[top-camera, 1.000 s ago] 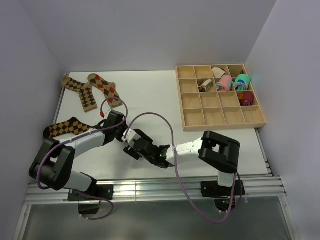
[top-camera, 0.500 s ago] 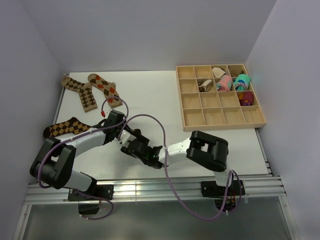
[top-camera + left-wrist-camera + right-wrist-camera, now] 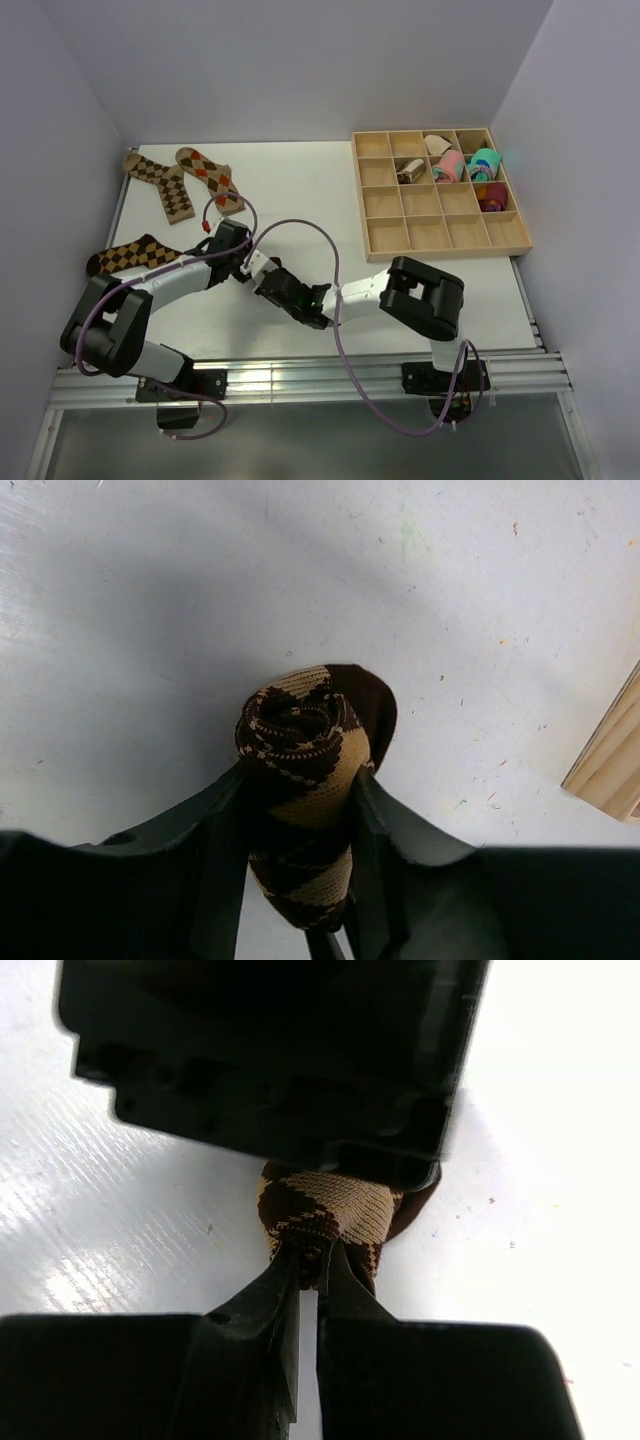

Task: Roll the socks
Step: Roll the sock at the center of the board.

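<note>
Mid-bench (image 3: 300, 190), a rolled sock (image 3: 300, 725) sits between the left end effector (image 3: 298, 782) fingers, with the right end effector (image 3: 310, 1258) nipping its opposite end. Far left, a flat sock (image 3: 160, 186) lies beside a second sock (image 3: 208, 178), and a third sock (image 3: 125, 257) lies nearer. A tray (image 3: 428, 233) sits far right, with bundles (image 3: 462, 165) in its back compartments.

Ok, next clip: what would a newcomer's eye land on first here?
The two arms meet at the near middle of the table. There the left jaws clamp a rolled argyle sock, brown and tan, while the right jaws pinch its edge, almost fully closed. Next come three flat argyle socks along the left side, and the wooden tray at far right holding pink and teal bundles.
</note>
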{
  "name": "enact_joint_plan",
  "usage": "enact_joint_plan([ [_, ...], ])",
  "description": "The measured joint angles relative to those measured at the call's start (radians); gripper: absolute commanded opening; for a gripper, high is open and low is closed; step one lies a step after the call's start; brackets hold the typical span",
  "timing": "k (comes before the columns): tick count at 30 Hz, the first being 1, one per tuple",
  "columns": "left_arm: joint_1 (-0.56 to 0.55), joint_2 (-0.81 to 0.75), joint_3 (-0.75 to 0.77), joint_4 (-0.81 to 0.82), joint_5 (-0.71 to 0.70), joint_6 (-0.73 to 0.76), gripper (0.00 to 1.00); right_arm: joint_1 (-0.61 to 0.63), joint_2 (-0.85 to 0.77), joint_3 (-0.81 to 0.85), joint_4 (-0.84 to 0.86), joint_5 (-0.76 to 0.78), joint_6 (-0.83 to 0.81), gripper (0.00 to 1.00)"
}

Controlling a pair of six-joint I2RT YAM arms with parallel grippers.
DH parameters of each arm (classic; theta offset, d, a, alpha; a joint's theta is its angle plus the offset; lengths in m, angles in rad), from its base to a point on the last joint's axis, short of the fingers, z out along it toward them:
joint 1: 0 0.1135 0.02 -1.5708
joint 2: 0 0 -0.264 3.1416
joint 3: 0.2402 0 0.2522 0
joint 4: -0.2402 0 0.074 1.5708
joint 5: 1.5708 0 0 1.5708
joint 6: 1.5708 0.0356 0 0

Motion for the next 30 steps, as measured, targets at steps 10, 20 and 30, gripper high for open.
enact_joint_plan([
  [10,0.0,-0.037,-0.02,-0.008,-0.014,-0.01,0.73,-0.152,-0.047,-0.019,-0.021,-0.324,0.17,0.0],
  [20,0.021,-0.159,-0.129,0.051,-0.021,-0.061,0.74,-0.261,-0.049,-0.03,-0.008,-0.593,0.257,0.0],
  [30,0.073,-0.27,-0.272,0.19,-0.01,-0.1,0.74,-0.327,-0.006,-0.01,0.021,-0.783,0.309,0.0],
])
